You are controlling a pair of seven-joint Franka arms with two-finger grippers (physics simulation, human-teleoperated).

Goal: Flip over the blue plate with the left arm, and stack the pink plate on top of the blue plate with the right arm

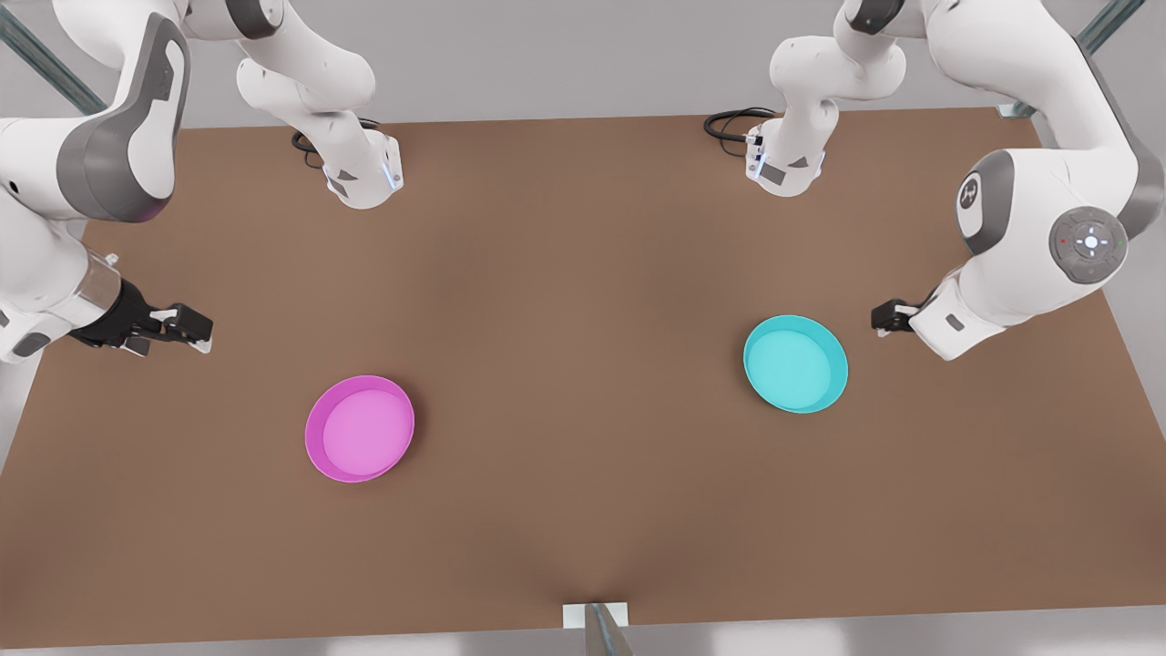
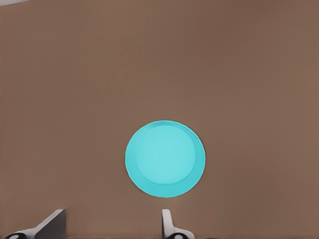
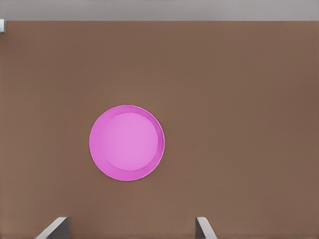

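On the front view's left, the right gripper [image 1: 187,326] is held above the brown desk [image 1: 565,273], apart from everything and grasping nothing. Its fingers [image 3: 55,228] are seen spread wide in the right wrist view, with bare desk between them. Near it, toward the desk's near edge, the pink plate [image 1: 359,428] is seen lying flat with its hollow side up, the paler inside ringed by a darker rim. The same plate [image 3: 127,142] is seen ahead of the right gripper in the right wrist view, not touched by it.

Farther to the front view's right, well apart from the pink plate, the blue plate [image 1: 795,364] is found, also lying flat and hollow side up. In the left wrist view it [image 2: 165,159] is seen ahead of the left gripper's fingers [image 2: 168,221], which are spread apart and hold nothing. At the front view's far right, the left gripper [image 1: 888,316] is held just beside the blue plate, without touching it, and is mostly hidden behind its own white arm.
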